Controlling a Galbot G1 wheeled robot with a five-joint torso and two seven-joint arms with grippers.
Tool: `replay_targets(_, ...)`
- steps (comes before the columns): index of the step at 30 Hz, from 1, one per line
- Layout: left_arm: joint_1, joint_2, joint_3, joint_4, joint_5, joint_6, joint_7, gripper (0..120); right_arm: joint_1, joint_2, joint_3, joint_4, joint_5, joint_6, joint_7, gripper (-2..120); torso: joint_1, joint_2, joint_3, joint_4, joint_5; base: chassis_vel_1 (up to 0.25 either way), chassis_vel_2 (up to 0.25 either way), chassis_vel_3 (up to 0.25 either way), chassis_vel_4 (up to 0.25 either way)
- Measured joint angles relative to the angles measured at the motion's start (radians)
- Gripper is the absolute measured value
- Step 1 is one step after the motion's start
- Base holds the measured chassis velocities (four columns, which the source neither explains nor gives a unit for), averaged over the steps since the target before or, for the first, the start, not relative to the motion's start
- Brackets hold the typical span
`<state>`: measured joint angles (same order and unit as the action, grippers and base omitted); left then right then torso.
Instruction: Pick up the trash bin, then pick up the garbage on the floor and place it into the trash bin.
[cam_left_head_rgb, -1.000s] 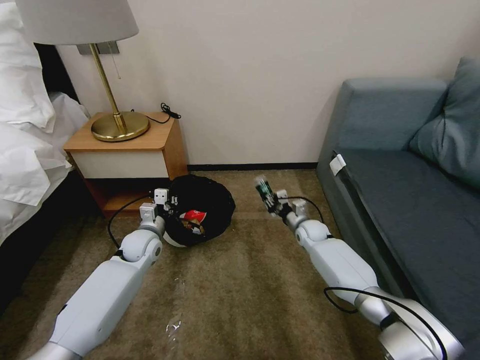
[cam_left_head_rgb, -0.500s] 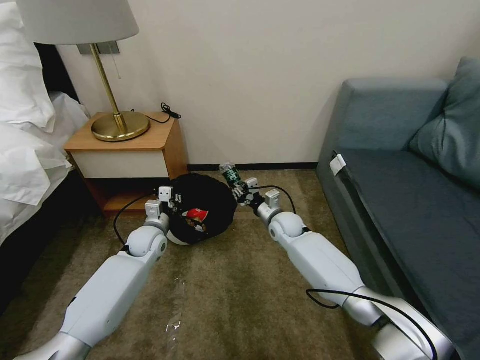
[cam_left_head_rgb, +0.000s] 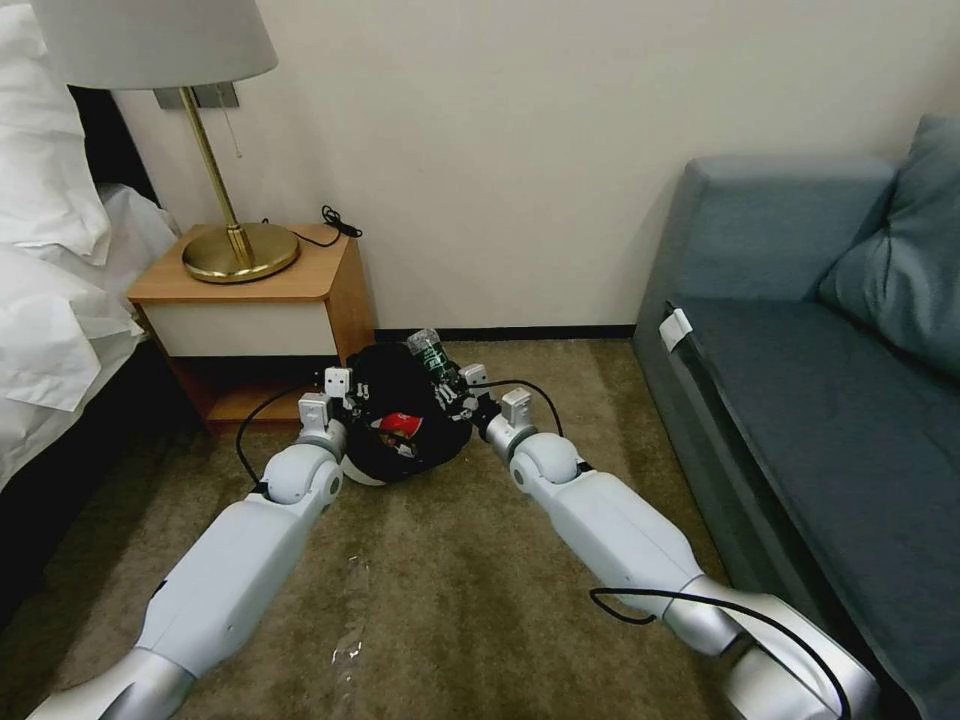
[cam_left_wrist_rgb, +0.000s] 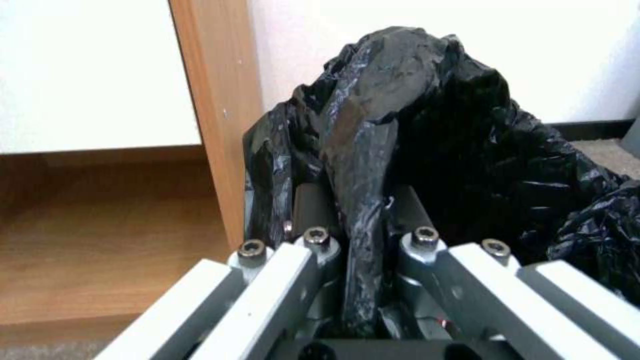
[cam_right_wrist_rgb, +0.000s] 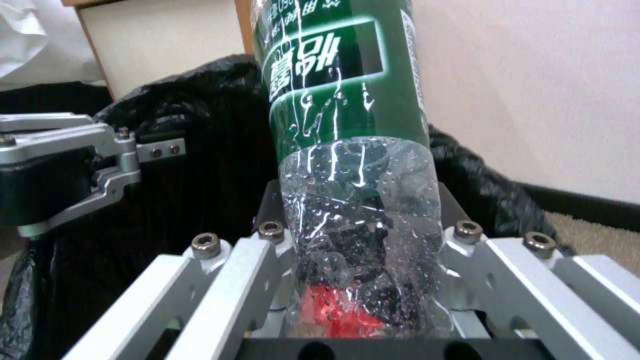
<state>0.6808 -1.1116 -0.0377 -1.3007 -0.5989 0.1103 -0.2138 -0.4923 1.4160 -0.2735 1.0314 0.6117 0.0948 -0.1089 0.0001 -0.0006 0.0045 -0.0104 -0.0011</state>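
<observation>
The trash bin (cam_left_head_rgb: 372, 470) is a small white tub, and its black bag (cam_left_head_rgb: 390, 385) spreads over the rim. My left gripper (cam_left_head_rgb: 347, 393) is shut on a fold of that bag (cam_left_wrist_rgb: 363, 165) at the bin's left edge. A red-and-white packet (cam_left_head_rgb: 402, 426) of garbage lies inside the bin. My right gripper (cam_left_head_rgb: 455, 392) is shut on a clear bottle with a green label (cam_left_head_rgb: 431, 353) and holds it over the bin's right rim. From the right wrist, the bottle (cam_right_wrist_rgb: 347, 100) stands between the fingers (cam_right_wrist_rgb: 267, 240), with the left gripper (cam_right_wrist_rgb: 100, 150) beyond it.
A wooden nightstand (cam_left_head_rgb: 270, 300) with a brass lamp (cam_left_head_rgb: 238, 250) stands just left of the bin, and a bed (cam_left_head_rgb: 50, 290) lies farther left. A blue-grey sofa (cam_left_head_rgb: 800, 330) lines the right side. The wall is close behind. Carpet with a clear piece of plastic on it stretches in front.
My right arm has swung left, carrying the bottle from over the open carpet to the bin's right rim. The left arm and bin have shifted slightly right and away.
</observation>
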Motion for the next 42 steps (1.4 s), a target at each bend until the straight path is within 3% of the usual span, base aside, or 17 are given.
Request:
replay_targets(7,-0.001,-0.002,-0.001,0.001,-0.004,0.0,-0.003,5,-0.004,0.011,-0.004,-0.013,0.001,0.022,0.019,26,0.0,0.0,0.0,0.0001,0.0,0.0,0.0,0.0,0.0)
replay_targets(10,0.002,0.001,-0.003,-0.004,-0.004,0.0,-0.004,5,-0.004,0.012,-0.005,-0.013,0.001,0.022,0.022,44,0.0,0.0,0.0,0.0,0.0,0.0,0.0,0.0,0.0)
replay_targets(12,0.003,0.001,-0.003,-0.004,-0.004,0.0,-0.004,5,-0.004,0.013,-0.005,-0.013,0.001,0.022,0.022,45,0.0,0.0,0.0,0.0,0.0,0.0,0.0,0.0,0.0)
replay_targets(13,0.004,0.0,-0.004,-0.005,-0.004,0.0,-0.004,5,-0.004,0.015,-0.004,-0.014,0.0,0.022,0.024,54,0.0,0.0,0.0,0.0001,0.0,0.0,0.0,0.0,0.0)
replay_targets(15,0.004,-0.001,-0.004,-0.005,-0.005,0.0,-0.004,5,-0.004,0.015,-0.004,-0.014,0.0,0.023,0.025,56,0.0,0.0,0.0,0.0001,0.0,0.0,0.0,0.0,0.0)
replay_targets(20,0.007,-0.006,-0.005,-0.005,-0.005,0.0,-0.004,5,-0.007,0.01,0.0,-0.013,-0.001,0.024,0.025,78,0.0,0.0,0.0,0.0,0.0,0.0,0.0,0.0,0.0)
replay_targets(27,0.011,-0.013,-0.01,-0.005,-0.004,-0.001,-0.005,5,-0.014,0.004,0.0,-0.002,-0.003,0.024,0.025,99,0.0,0.0,0.0,0.0,0.0001,0.0,0.0,0.0,0.0)
replay_targets(40,0.069,-0.004,-0.072,-0.062,-0.038,0.0,-0.028,5,-0.002,-0.015,0.071,0.106,0.041,0.002,0.07,100,0.0,0.0,0.0,0.0001,0.0001,0.0,0.0,0.0,0.0)
replay_targets(42,0.094,-0.002,-0.107,-0.083,-0.059,0.004,-0.039,5,0.002,-0.025,0.113,0.132,0.066,-0.01,0.087,100,0.0,0.0,0.0,0.0002,0.0001,0.0,0.0,0.0,0.0)
